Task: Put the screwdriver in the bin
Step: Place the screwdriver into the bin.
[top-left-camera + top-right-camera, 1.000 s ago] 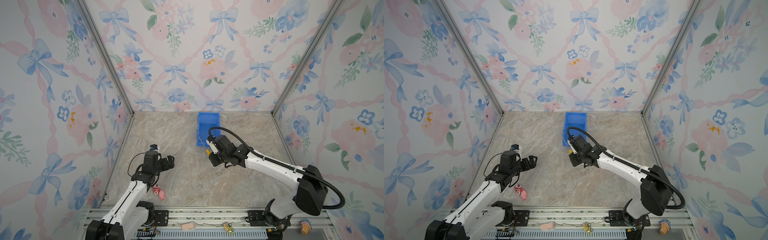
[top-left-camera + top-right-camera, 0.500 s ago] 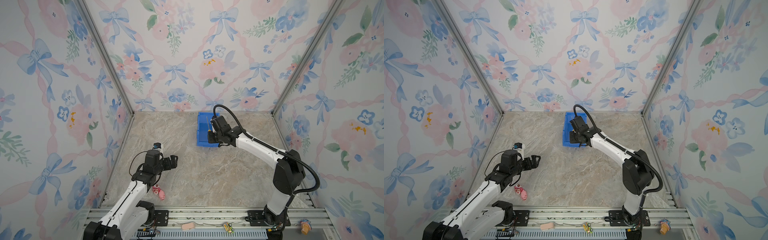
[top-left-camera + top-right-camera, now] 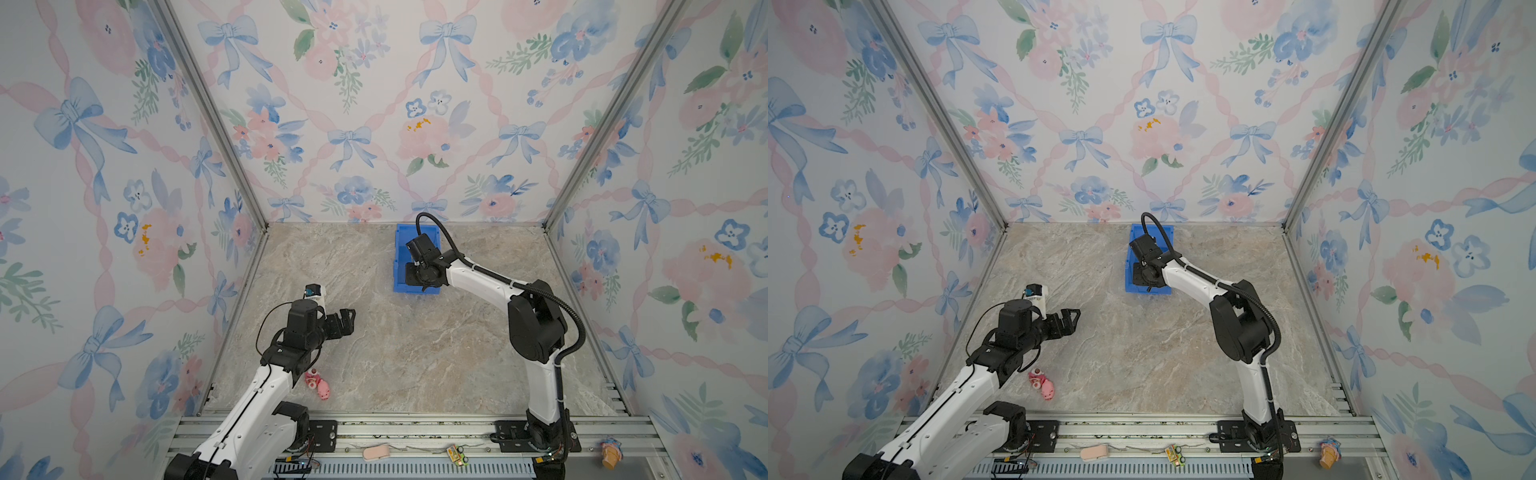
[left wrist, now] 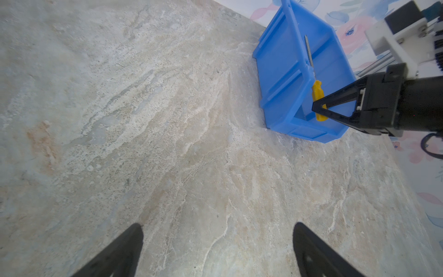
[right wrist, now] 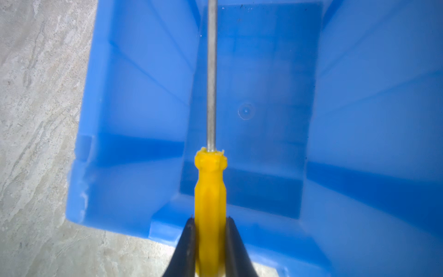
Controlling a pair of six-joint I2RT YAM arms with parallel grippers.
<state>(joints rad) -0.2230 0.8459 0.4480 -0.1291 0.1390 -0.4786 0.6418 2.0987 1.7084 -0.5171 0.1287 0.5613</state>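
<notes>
Screwdriver (image 5: 210, 191) over bin (image 5: 143, 84) at its low front lip, tight in right gripper (image 5: 210, 220); left gripper (image 4: 218, 226) spread wide

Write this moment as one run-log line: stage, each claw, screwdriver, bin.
stage: before release | right claw: shut on screwdriver handle | screwdriver: shaft over bin | left claw: open, empty

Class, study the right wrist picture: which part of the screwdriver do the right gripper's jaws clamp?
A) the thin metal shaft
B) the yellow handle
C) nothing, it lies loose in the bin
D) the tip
B: the right gripper has its jaws closed on either side of the yellow handle of the screwdriver, while the bare grey shaft points out over the inside of the bin.
</notes>
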